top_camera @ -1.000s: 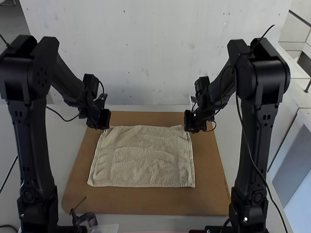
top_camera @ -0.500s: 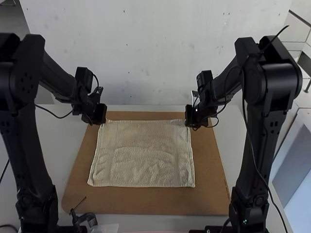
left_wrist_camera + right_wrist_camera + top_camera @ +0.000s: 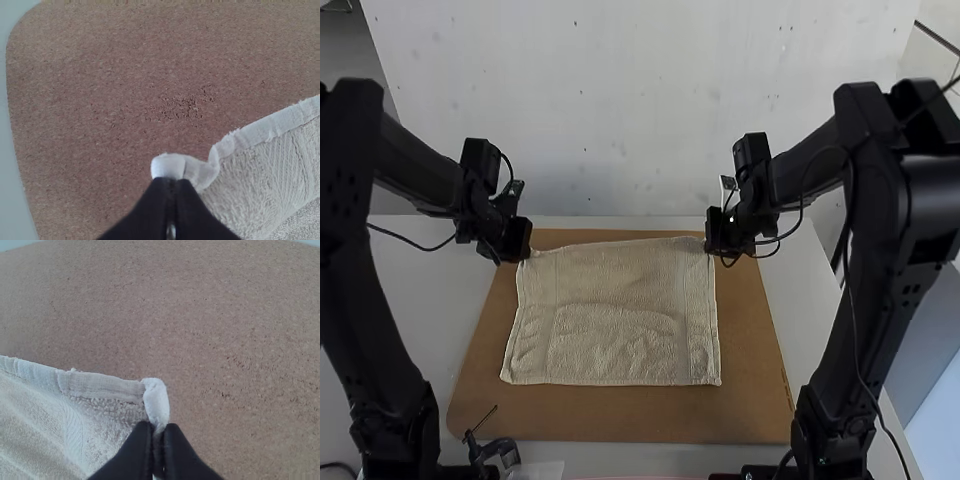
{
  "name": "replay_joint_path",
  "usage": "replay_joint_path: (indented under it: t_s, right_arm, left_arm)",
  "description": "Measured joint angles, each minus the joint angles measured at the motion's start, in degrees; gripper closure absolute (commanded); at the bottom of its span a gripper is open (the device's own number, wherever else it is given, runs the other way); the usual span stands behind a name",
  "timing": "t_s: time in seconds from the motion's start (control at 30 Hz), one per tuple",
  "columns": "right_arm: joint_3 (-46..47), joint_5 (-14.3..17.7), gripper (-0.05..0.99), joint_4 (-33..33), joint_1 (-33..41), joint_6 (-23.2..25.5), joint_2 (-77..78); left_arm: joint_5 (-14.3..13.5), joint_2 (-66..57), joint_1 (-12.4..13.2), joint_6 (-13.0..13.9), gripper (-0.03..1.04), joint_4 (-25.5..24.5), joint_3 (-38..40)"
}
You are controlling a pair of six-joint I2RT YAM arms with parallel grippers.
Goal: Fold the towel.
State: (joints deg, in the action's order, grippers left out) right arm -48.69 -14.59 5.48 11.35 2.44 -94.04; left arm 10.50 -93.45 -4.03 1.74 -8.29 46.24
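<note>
towel (image 3: 615,335) spread out, pinched at both far corners!
left gripper (image 3: 525,255) clamped on one corner, right gripper (image 3: 711,250) on the other, and the near edge lies on the brown board (image 3: 620,415) atop the surface (image 3: 440,300).

A pale beige terry towel (image 3: 620,320) with stitched hems and a smoother band near its left and right sides. It is spread out, unfolded, a broad rectangle with soft ripples, on a brown board (image 3: 620,425) on the desk (image 3: 395,300). Its near edge lies flat, roughly parallel to the board's near edge. Its far left corner is pinched by the left tool (image 3: 523,255), its far right corner by the right tool (image 3: 711,249), near the board's far edge.
</note>
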Motion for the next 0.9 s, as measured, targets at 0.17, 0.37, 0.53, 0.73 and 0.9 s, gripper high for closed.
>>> replay_joint_path:
  t_s: [0.17,0.37,0.53,0.73,0.9]
  right_arm:
    - [2.2,-0.5,0.92,1.6,0.0,0.0,5.3]
    - [5.1,-1.4,0.92,4.8,0.0,0.1,11.6]
    - [7.8,-2.1,0.92,7.4,0.0,0.2,16.5]
    - [10.9,-2.6,0.92,9.9,0.1,0.2,22.9]
    - [11.9,-3.0,0.92,13.9,0.5,0.2,29.0]
  left_arm:
    - [0.0,5.4,0.0,0.2,1.0,-1.8,-2.0]
    - [0.0,11.5,-0.1,0.4,1.0,-4.1,-5.0]
    - [0.0,16.3,-0.7,0.4,1.0,-6.1,-7.8]
    - [0.0,22.1,-1.2,0.4,1.0,-8.0,-10.2]
    - [0.0,27.2,-1.2,0.4,1.0,-12.1,-10.2]
